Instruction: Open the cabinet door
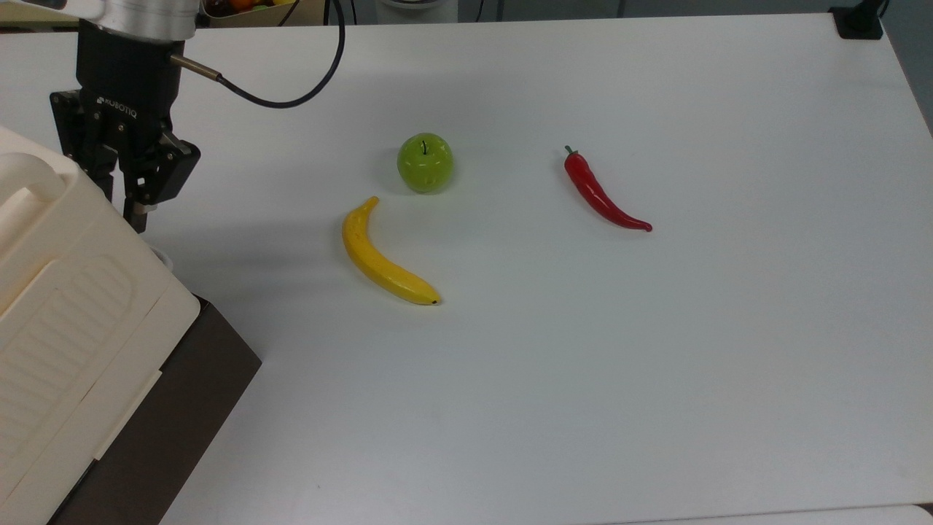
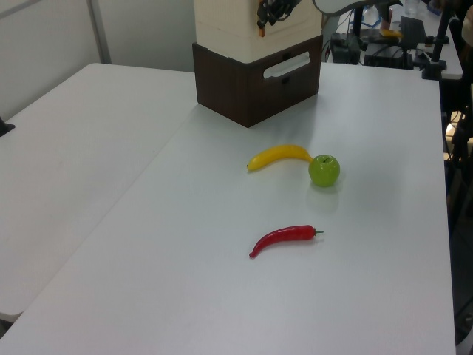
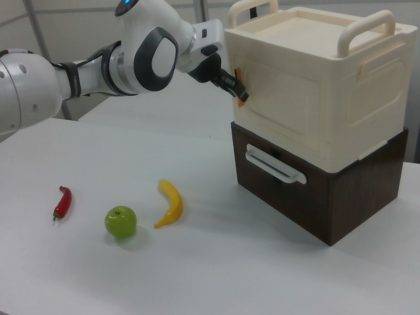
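The cabinet is a cream box (image 1: 65,306) on a dark brown base (image 3: 315,197). The cabinet door (image 3: 282,115) is the cream front face in the right view, and it lies flush with the box. An orange strip (image 3: 239,73) runs down the door's left edge there. My gripper (image 3: 241,92) is at that strip, near the door's upper corner, closing on the door's edge. In the top view my gripper (image 1: 124,208) stands at the cabinet's upper right side, one finger half hidden behind the cream top. In the left view my gripper (image 2: 267,16) is at the orange strip (image 2: 261,24).
A yellow banana (image 1: 380,257), a green apple (image 1: 425,162) and a red chili pepper (image 1: 599,193) lie on the white table (image 1: 656,364) to the top view's right of the cabinet. The brown base has a white drawer handle (image 3: 275,165). A black cable (image 1: 291,95) hangs from the wrist.
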{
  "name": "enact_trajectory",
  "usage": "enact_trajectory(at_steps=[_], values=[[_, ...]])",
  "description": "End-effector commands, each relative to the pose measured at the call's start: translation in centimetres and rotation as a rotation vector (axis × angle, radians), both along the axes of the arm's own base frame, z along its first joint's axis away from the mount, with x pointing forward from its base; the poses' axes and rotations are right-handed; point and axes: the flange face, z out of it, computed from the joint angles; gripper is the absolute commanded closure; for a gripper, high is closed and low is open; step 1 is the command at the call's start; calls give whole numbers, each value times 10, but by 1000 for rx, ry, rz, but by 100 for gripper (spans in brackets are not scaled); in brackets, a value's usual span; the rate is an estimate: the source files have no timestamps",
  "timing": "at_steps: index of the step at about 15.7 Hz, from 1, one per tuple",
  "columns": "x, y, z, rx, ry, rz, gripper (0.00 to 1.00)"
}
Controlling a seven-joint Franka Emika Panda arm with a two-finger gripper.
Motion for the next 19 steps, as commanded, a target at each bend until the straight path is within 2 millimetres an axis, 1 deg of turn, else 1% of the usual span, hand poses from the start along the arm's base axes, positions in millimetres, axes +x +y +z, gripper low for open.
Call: enact_trajectory(at_steps=[1,5,7,8,9,11,12,14,15,19], values=[[2,2,5,-13,-24,-9,77],[0,3,9,-13,-26,-9,87],[-2,3,12,-14,-24,-9,90],[-4,4,14,-13,-24,-9,91],[-5,3,12,-13,-18,-11,91],[-10,6,16,-9,-13,-11,91],[-13,8,14,-6,7,-11,91],[-17,14,18,-1,25,-12,91],[-16,20,18,0,34,-5,91],[-19,23,19,2,56,-7,91]])
